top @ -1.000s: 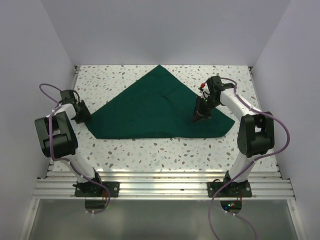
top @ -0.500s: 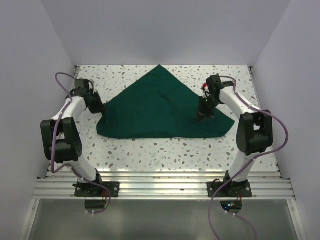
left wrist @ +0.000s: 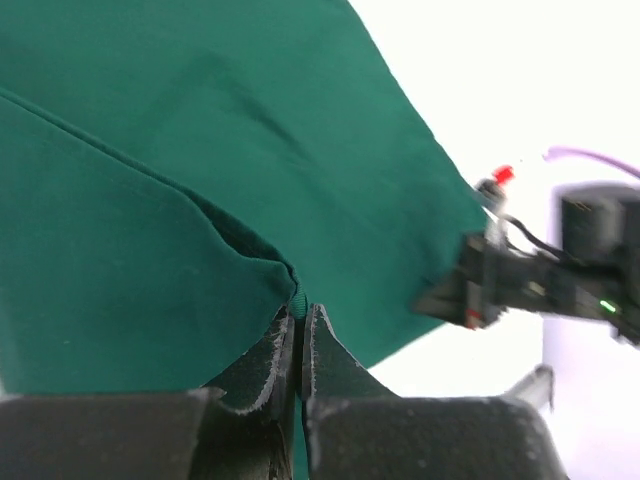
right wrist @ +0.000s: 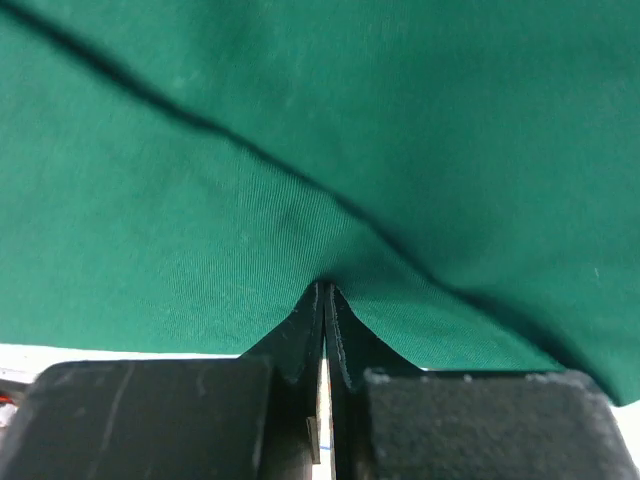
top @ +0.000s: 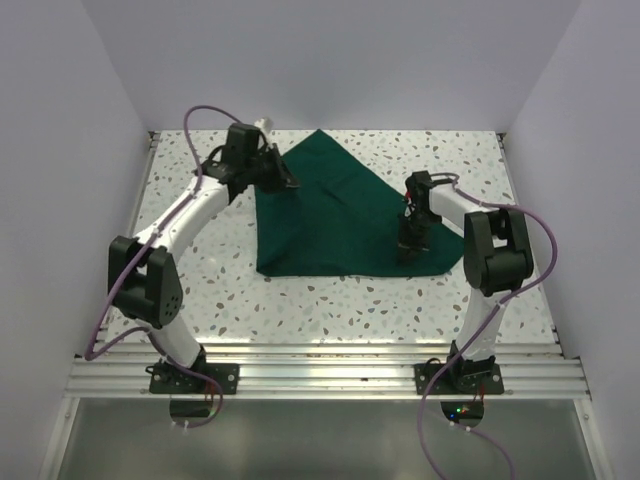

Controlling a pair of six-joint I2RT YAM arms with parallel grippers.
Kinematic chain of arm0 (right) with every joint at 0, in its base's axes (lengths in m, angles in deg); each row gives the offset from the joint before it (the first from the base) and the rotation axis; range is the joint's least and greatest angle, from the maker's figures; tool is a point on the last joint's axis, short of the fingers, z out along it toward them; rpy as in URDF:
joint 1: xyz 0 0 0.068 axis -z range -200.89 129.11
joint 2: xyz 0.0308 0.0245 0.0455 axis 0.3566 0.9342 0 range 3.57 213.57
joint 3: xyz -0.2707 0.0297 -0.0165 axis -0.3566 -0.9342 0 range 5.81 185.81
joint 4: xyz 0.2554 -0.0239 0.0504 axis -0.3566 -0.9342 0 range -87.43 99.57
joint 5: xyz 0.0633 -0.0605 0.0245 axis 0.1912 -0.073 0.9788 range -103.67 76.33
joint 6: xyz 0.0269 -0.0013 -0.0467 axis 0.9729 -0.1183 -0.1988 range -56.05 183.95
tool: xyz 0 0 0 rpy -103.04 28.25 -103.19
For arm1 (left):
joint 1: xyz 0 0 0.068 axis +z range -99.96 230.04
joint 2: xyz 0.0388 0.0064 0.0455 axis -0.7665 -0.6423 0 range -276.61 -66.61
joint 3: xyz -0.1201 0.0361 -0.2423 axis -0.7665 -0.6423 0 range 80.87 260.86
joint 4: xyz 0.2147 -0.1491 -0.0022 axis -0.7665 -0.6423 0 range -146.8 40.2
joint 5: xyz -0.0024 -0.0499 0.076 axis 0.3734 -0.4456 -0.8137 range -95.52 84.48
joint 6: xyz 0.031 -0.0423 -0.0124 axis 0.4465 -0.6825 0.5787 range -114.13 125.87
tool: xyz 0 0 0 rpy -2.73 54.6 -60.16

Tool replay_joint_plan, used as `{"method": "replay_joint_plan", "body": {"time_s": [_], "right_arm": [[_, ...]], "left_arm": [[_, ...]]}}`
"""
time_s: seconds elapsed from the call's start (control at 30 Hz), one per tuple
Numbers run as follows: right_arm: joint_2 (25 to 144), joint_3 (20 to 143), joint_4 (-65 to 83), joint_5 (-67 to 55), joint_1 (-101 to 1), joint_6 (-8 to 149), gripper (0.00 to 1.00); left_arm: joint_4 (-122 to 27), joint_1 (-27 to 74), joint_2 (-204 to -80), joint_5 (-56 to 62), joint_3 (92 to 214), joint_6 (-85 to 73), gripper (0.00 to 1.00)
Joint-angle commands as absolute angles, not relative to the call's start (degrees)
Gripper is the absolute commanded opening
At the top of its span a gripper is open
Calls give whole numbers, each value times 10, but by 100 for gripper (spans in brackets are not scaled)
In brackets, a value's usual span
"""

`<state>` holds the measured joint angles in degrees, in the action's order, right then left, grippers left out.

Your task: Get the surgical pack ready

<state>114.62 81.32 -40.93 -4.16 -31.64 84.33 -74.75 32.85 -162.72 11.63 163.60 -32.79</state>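
My left end effector (top: 283,180) pinches the green drape (top: 335,225) by its corner, held up over the cloth. My right end effector (top: 408,248) pinches a fold directly beneath itself. Pulling unevenly could make either thin grip slip.

Left wrist view: cloth (left wrist: 200,180) runs off the top and left edges; right arm (left wrist: 545,285) beyond it is blurred. Right wrist view: cloth cut off at top and both sides. Top view: left gripper (top: 288,182) fingertips too small to resolve; table (top: 300,300) beneath cloth hidden.
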Motion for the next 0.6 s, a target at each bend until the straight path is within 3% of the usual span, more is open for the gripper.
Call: {"method": "replay_joint_plan", "body": {"time_s": [0.0, 0.23, 0.57], "right_arm": [[1169, 807, -381, -56, -314, 853, 0], [1184, 794, -367, -53, -313, 864, 0], [1198, 800, -372, -48, -311, 869, 0]], "left_arm": [[-710, 264, -1676, 130, 1699, -369, 0], [-727, 181, -1764, 132, 1809, -373, 0], [-740, 141, -1869, 172, 1863, -371, 0]]}}
